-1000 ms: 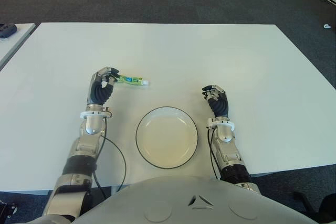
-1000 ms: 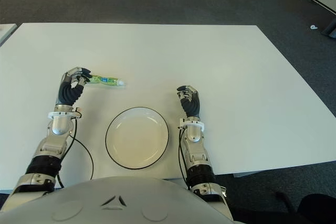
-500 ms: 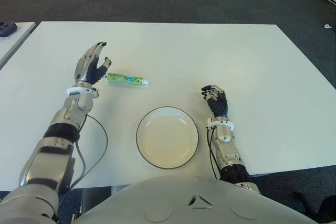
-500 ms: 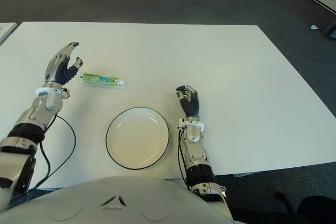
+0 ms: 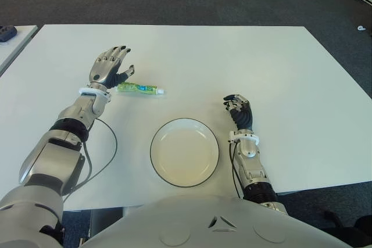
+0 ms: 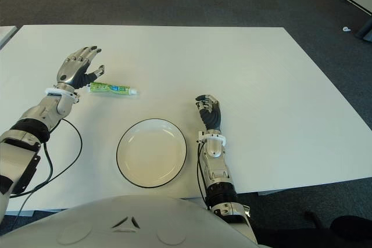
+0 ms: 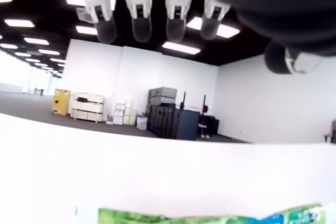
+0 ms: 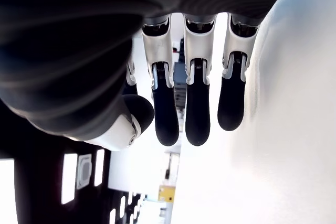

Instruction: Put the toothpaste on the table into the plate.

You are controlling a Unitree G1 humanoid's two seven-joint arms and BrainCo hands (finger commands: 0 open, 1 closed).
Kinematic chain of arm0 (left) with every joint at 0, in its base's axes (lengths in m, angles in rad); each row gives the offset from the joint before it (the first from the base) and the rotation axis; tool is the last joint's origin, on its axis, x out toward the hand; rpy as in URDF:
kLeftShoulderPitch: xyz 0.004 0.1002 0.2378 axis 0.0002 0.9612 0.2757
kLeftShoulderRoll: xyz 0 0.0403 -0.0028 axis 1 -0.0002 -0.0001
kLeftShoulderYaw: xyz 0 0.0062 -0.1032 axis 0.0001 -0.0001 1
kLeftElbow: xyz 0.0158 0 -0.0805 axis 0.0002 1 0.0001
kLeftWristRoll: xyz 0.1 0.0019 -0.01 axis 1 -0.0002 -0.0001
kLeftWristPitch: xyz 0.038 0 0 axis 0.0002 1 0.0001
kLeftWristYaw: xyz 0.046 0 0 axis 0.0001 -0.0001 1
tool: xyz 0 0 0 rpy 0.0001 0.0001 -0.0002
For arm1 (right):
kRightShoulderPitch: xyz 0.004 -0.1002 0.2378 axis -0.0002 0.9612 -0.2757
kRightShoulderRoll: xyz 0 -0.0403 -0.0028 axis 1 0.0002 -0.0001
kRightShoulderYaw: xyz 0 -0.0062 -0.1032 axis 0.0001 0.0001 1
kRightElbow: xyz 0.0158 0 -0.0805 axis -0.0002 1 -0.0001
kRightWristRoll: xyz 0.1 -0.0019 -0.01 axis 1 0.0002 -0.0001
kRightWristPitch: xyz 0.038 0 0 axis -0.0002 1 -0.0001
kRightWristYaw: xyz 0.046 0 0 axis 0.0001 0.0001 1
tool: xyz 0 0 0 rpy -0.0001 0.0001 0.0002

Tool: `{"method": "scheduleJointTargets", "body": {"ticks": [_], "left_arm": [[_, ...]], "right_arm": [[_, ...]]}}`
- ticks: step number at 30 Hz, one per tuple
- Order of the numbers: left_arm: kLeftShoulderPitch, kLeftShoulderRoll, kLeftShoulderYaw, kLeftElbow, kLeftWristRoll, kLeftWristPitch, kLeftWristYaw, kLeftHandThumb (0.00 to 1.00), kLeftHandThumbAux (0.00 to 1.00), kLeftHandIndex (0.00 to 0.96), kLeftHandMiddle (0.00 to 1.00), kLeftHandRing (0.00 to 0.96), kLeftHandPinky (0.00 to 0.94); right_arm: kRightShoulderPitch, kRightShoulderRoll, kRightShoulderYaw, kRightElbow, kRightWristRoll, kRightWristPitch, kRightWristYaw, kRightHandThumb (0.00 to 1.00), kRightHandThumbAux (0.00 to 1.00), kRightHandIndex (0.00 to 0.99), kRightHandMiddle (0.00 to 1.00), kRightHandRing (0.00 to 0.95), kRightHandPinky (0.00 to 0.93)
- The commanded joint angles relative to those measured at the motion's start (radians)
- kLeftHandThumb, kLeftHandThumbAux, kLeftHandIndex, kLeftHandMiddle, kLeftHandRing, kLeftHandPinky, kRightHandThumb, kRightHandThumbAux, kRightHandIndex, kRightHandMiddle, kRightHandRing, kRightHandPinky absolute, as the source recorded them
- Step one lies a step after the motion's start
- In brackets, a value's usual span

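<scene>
Left hand [image 5: 109, 68]: fingers [image 5: 119, 51] spread wide, palm open, nothing held. It hovers just beside the crimped tail end of the toothpaste tube [image 5: 139, 89], at about 10 o'clock from it; the thumb is near the tail, contact not clear. The left wrist view shows the straight fingers [image 7: 140, 17] above and the green tube [image 7: 210, 216] lying free below them on the white surface.

Right hand [image 5: 239, 110]: fingers loosely curled, gripping nothing, idle. It shows at 2 o'clock from the plate [image 5: 174, 177], near its rim.

Toothpaste tube: small, green printed body, white cap pointing to 3 o'clock, tail to 9 o'clock. Lies flat on the white bench [image 5: 279, 68], untouched by the plate. Plate sits at roughly 5 o'clock from the tube, near it, white with a dark rim, nothing in it.

Handling, judged: the tube is likely light, with soft, squeezable plastic walls and a glossy skin that may slide under smooth fingertips. The flat crimped tail is thin and hard to pinch off the bench. Better hold: across the mid-body, thumb on one long side and fingers on the other, with gentle pressure so the tube neither squirts from the grip nor buckles. The cap end is stiffer but narrow.

Task status, judged: grasp not yet made; transfer to the plate not begun.
</scene>
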Motion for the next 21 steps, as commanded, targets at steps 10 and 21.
{"method": "scheduleJointTargets", "body": {"ticks": [10, 21], "left_arm": [[-0.083, 0.06, -0.185, 0.071, 0.095, -0.026, -0.04, 0.46, 0.144, 0.0, 0.0, 0.0, 0.0], [-0.108, 0.053, -0.33, 0.125, 0.174, -0.042, -0.049, 0.427, 0.144, 0.0, 0.0, 0.0, 0.0]], "right_arm": [[0.011, -0.001, -0.002, -0.006, -0.001, 0.005, 0.001, 0.706, 0.732, 0.418, 0.439, 0.442, 0.455], [0.021, -0.003, -0.006, -0.018, 0.007, 0.006, 0.011, 0.706, 0.732, 0.418, 0.434, 0.435, 0.448]]}}
